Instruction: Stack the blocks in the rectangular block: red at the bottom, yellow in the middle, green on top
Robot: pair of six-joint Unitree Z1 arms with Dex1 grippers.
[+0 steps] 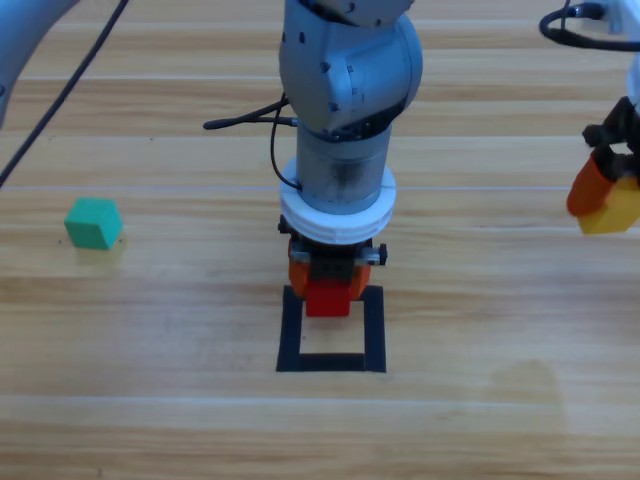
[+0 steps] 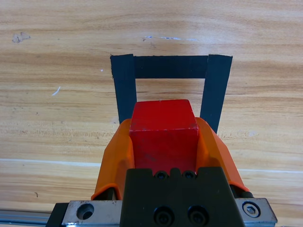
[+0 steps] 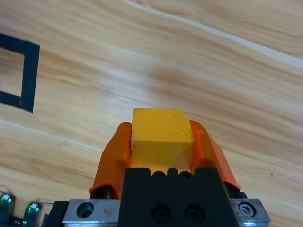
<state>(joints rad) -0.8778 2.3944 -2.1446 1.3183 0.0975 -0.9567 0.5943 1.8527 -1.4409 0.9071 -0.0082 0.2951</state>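
My left gripper [image 1: 327, 292] [image 2: 164, 142] is shut on the red cube [image 1: 328, 297] [image 2: 163, 135], holding it over the far edge of the black tape rectangle [image 1: 331, 362] [image 2: 170, 67] in the middle of the table. At the right edge my right gripper [image 1: 603, 200] [image 3: 161, 142] is shut on the yellow cube [image 1: 612, 208] [image 3: 161, 130], raised off the wood. The teal-green cube [image 1: 94, 222] lies alone at the left. In the right wrist view one side of the tape rectangle [image 3: 29, 75] shows at the left edge.
The left arm's grey body [image 1: 345, 90] rises over the table's middle and hides the wood behind it. Black cables [image 1: 250, 118] trail from it, and another cable [image 1: 590, 25] loops at the top right.
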